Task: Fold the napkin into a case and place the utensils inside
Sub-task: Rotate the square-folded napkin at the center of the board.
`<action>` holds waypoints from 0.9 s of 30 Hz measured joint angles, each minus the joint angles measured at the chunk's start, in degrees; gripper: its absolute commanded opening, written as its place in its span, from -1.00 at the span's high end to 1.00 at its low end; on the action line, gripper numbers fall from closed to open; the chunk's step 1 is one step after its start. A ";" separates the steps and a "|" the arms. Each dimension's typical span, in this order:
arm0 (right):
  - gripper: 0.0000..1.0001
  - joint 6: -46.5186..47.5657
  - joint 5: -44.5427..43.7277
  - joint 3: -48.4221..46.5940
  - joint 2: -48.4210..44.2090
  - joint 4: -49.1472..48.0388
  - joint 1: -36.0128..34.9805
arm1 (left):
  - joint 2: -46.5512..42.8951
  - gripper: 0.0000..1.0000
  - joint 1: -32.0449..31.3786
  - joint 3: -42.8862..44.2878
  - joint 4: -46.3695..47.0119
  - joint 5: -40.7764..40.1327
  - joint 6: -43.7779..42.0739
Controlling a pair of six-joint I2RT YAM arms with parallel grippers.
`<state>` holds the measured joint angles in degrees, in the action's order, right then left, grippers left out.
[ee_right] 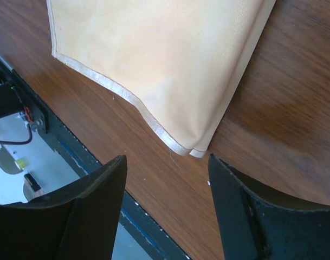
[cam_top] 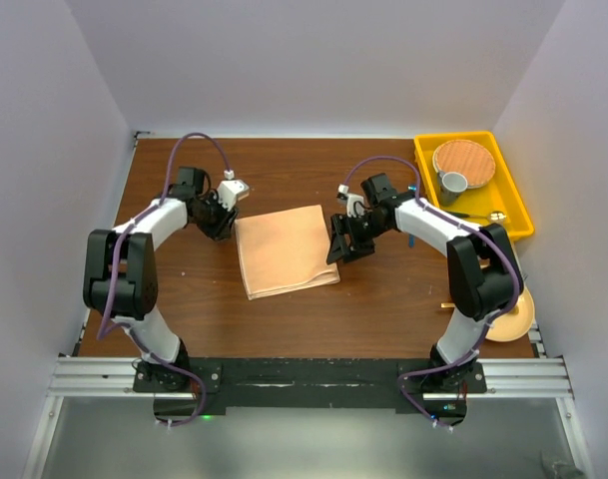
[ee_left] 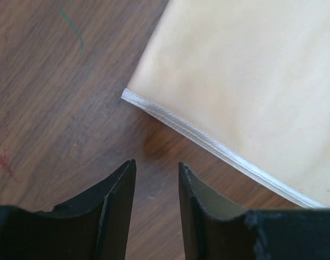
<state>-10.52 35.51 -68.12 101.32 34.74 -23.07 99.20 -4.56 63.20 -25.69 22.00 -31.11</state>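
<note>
Brown wood table [cam_top: 383, 299], white walls [cam_top: 313, 60]. The folded napkin [cam_top: 284, 249] lies between the left gripper [ee_left: 156, 165] and the right gripper [ee_right: 167, 160]; both jaws are released and empty.

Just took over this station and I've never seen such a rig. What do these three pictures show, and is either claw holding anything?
These are two robot arms bolted side by side. One picture looks down from above and behind them; the other two come from wrist cameras, dark fingers at the bottom. The napkin, folded double, lies on the table between the arms. The left gripper hovers by its far left corner, the right gripper by its near right corner. Both are open and hold nothing. A yellow tray at the far right holds a wooden plate, a grey cup and apparently utensils.
</note>
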 measured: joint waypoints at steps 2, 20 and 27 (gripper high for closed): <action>-0.14 -0.39 0.02 0.00 0.31 -0.20 -0.07 | -2.14 0.17 0.00 -0.26 -0.72 2.10 0.66; 1.00 -4.63 0.28 1.33 6.29 -2.86 -0.17 | -15.06 0.17 -0.50 -5.25 -4.39 12.81 4.66; 1.00 -5.31 2.16 1.20 6.29 -1.14 -0.17 | -16.28 0.17 -1.64 -5.51 -4.68 14.23 6.08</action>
<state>-15.84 37.67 -66.92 107.61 33.61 -23.24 82.91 -6.20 57.69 -30.37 36.23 -25.04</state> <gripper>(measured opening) 0.010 0.414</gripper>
